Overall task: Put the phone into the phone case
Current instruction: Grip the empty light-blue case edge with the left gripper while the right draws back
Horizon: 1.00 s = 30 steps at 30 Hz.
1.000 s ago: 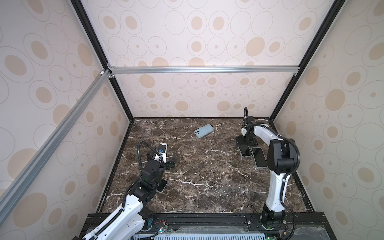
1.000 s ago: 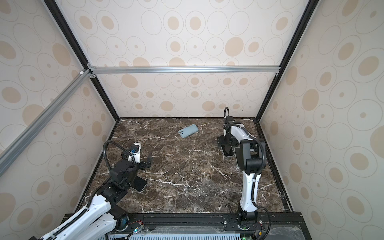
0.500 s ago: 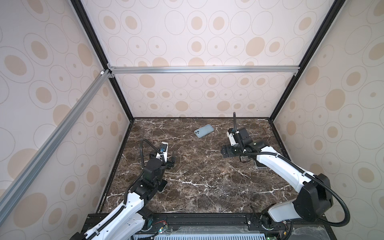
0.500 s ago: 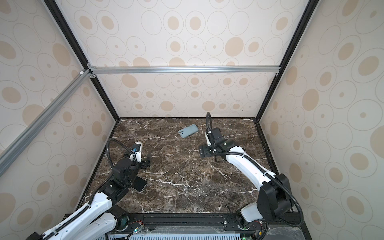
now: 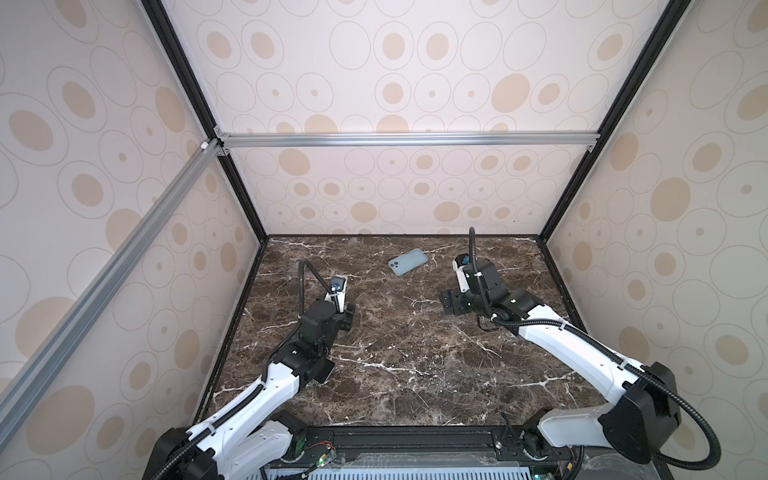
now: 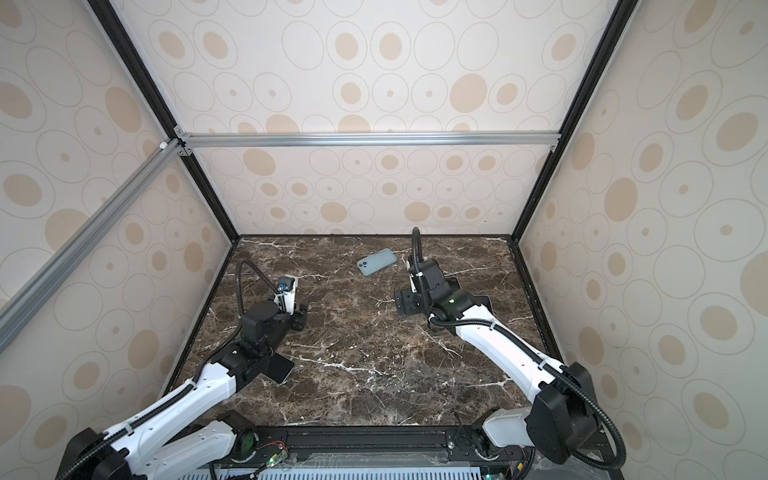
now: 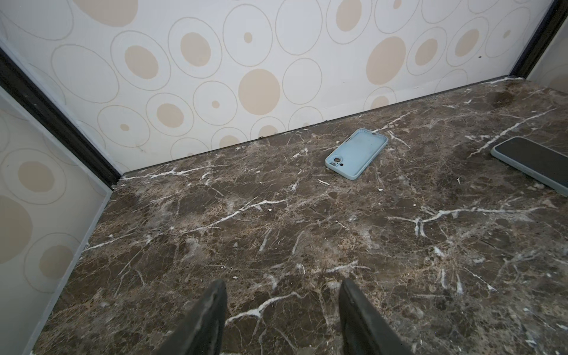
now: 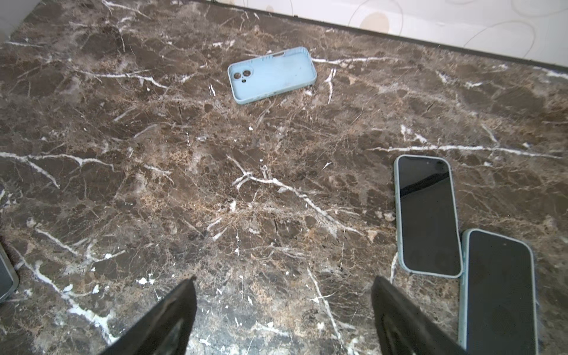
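Observation:
The empty light blue phone case [image 5: 408,262] [image 6: 376,262] [image 7: 356,153] [image 8: 272,74] lies open side up near the back wall. Two dark-screened phones with pale blue rims [image 8: 427,215] [image 8: 499,292] lie side by side at the right; one shows in the left wrist view [image 7: 534,163]. Another phone [image 6: 276,368] [image 5: 326,371] lies beside the left arm. My left gripper [image 5: 349,318] [image 7: 282,284] hovers at the left, jaws apart and empty. My right gripper [image 5: 451,305] [image 8: 284,281] is open and empty, just left of the two phones and nearer than the case.
The brown marble table [image 5: 407,374] is walled on three sides by patterned panels [image 5: 395,195] with black posts at the corners. A black rail [image 5: 415,436] runs along the front edge.
My right arm has swung from above the two right-hand phones out towards the table's middle. The left gripper's jaws have drawn closer together.

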Motion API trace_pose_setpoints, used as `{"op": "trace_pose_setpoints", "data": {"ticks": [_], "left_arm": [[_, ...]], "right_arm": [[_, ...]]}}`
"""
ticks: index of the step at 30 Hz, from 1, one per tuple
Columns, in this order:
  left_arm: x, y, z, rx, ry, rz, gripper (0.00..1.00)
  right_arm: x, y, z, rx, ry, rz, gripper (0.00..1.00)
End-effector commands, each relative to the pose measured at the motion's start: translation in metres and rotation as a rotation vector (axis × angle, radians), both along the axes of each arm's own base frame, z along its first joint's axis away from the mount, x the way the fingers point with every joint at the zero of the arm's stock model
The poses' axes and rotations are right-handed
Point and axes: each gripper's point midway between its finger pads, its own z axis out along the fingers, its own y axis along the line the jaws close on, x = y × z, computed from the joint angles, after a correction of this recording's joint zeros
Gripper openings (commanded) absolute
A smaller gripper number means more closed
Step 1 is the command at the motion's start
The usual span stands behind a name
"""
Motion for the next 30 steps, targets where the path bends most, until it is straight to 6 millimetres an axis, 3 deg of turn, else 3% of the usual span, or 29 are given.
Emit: {"op": "trace_pose_setpoints", "data": {"ticks": [1,14,19,30], "left_arm": [[0.019,-0.01,0.02,-0.077,-0.017,0.014,0.58],[0.109,-0.067,-0.019,-0.098,0.161,0.014,0.52],[0.149,-0.102,-0.047,-0.109,0.258,-0.037,0.49],[0.218,-0.178,-0.112,-0.121,0.443,-0.132,0.5]], "right_arm": [[0.004,-0.001,0.01,-0.015,-0.066,0.008,0.91],[-0.005,-0.004,0.002,-0.048,-0.051,0.054,0.91],[-0.009,-0.013,-0.022,-0.104,-0.013,0.045,0.91],[-0.026,-0.016,-0.043,-0.09,0.047,0.068,0.91]]}}
